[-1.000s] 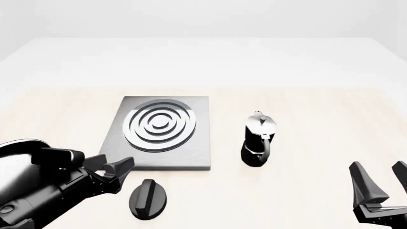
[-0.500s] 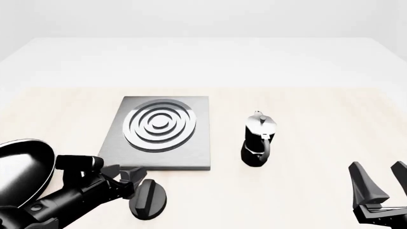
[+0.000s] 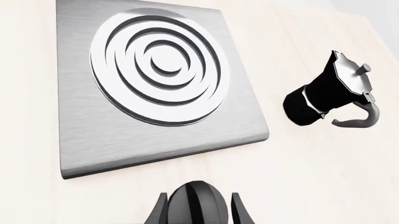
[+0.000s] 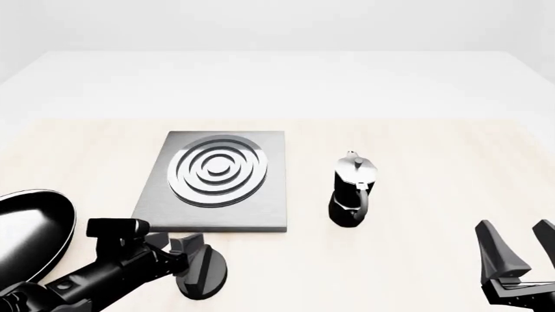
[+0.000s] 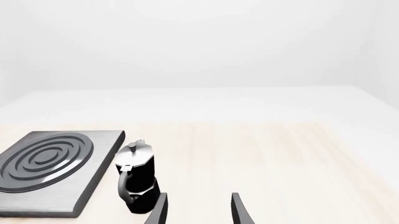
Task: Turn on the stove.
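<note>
Left gripper straddles black knob at lower left of front frame, jaws parted around its ridge, not yet clenched; stove just above; risk: off-centre closure slips off the ridge and shoves the knob without turning it.

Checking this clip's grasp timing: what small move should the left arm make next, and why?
Probably close the left tool on the knob. In the left wrist view the knob sits between the open fingers, which do not appear to be pinching it yet. Once gripped, it can be twisted to switch on the stove.
</note>
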Available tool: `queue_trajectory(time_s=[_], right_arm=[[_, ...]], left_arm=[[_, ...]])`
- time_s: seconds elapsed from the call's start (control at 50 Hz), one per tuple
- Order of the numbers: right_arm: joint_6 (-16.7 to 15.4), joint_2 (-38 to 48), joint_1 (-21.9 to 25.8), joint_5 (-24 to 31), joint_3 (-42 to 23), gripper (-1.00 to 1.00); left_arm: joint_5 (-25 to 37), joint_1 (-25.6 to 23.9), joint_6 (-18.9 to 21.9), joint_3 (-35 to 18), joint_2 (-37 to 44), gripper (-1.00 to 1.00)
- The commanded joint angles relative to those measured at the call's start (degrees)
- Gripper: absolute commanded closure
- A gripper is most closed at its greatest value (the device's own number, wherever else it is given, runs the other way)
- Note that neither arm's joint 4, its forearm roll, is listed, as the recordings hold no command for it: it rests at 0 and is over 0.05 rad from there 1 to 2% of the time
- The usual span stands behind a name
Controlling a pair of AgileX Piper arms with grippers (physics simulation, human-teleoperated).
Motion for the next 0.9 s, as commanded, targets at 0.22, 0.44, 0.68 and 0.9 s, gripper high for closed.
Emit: queue_trajectory(time_s=[0.22,0.44,0.68,0.9], right_arm=[[0.4,0.5,0.1,-0.5,0.0,-1.0],[0.5,0.6,0.0,-0.5,0.0,-1.0],[0.8,1.8,0.1,-1.4,0.0,-1.0],[1.0,1.6,0.1,-1.2,0.0,-1.0]], left_arm=[[-5.1,-0.5,-2.5,0.9,5.8,-1.0],[-8.4,-1.2,-3.8,1.4,9.3,-1.0],[-11.3,-2.1,-4.9,1.1,13.0,-1.0],[-12.3,-2.5,-5.5,0.8,15.1,-1.0]])
